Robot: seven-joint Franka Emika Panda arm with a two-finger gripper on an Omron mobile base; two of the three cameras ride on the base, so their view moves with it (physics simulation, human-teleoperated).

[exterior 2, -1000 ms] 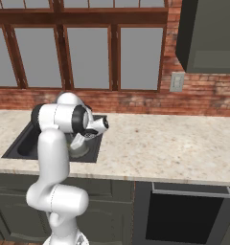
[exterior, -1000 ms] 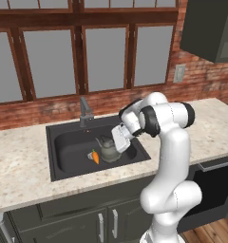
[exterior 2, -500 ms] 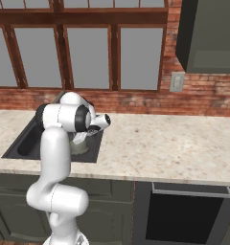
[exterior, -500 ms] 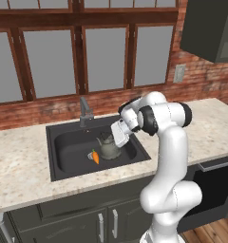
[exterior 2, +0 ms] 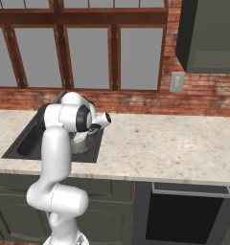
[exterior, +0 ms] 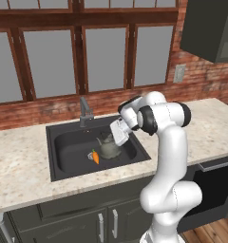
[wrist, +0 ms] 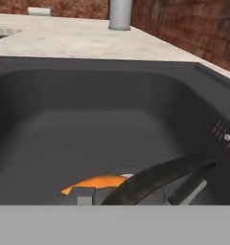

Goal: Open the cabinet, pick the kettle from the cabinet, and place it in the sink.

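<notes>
The grey kettle (exterior: 108,148) stands upright on the floor of the dark sink (exterior: 68,142), right of centre. My gripper (exterior: 116,139) hangs over the kettle's right side, tilted down toward it. Its fingers are too small and hidden to show how far apart they are. In the hand view the kettle's dark arched handle (wrist: 160,179) crosses the bottom, close under the hand, with the sink's back wall (wrist: 112,110) beyond. The dark wall cabinet (exterior: 211,28) hangs at the upper right, also seen in the right base view (exterior 2: 212,33).
A small orange carrot (exterior: 95,156) lies in the basin just left of the kettle, and shows beside the handle (wrist: 95,183). The grey faucet (exterior: 84,111) stands behind the sink. Speckled counter (exterior: 206,123) runs right, with a dark oven front (exterior 2: 184,215) below.
The hand has lifted a little and drawn back up-left from the kettle. The kettle has shifted a little toward the back of the sink.
</notes>
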